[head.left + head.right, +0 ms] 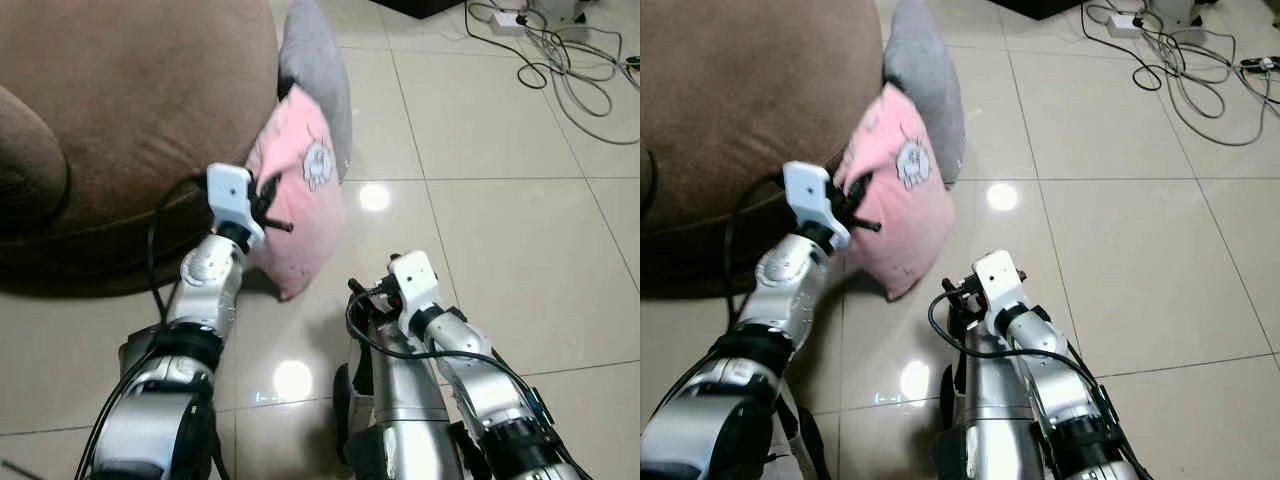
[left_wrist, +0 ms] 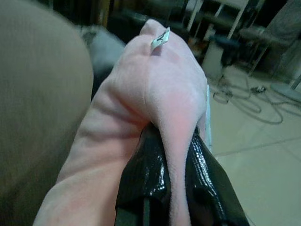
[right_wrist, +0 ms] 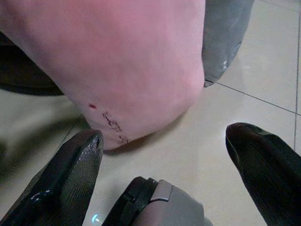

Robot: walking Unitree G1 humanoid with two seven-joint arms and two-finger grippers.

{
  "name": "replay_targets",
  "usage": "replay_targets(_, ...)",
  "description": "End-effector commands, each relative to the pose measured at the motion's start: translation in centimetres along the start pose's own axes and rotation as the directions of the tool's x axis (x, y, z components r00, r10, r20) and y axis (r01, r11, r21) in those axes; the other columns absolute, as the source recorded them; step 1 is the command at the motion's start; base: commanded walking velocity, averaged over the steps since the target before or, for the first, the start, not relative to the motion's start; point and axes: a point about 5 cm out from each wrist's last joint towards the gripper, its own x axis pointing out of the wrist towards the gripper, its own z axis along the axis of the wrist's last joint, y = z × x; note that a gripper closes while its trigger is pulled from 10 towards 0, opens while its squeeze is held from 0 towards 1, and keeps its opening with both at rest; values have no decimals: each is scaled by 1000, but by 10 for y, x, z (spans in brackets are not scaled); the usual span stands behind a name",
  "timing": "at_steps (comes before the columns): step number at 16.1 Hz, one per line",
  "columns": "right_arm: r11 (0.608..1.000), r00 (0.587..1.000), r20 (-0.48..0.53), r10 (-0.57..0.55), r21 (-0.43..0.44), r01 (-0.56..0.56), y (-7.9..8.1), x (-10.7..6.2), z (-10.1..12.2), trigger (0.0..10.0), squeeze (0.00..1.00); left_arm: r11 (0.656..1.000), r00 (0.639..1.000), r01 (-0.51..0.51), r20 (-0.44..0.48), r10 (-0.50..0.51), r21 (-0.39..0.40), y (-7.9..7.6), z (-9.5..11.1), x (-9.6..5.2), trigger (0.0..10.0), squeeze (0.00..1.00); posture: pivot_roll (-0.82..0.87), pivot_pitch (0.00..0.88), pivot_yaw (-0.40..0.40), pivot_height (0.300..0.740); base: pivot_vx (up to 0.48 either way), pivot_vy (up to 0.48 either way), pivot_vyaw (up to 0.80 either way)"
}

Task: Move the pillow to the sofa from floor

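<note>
Against the brown sofa [image 1: 120, 110], left gripper [image 1: 268, 208] pinches the pink pillow [image 1: 300, 190]; right gripper [image 3: 164, 155] spread wide, empty, above floor tiles [image 1: 500, 250].

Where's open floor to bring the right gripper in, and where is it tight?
Bare tile lies open to the right of the pink pillow, up to the cables at the far right. The right gripper, open, already faces it. It is crowded at the brown sofa, where the left gripper pinches the pillow beside a grey pillow.
</note>
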Motion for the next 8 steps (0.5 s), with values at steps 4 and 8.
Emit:
replay_targets(4,999,997,-65,-47,17,48,-1,2,-18,10000,0,992,975,120,183,-123,27,-28,53,11,0,0,-33,233,-160,472,0,0,0)
replay_targets(8,998,999,-37,-39,57,41,1,11,-13,10000,0,996,972,70,220,-79,48,-10,83,12,0,0,0,222,-166,472,0,0,0)
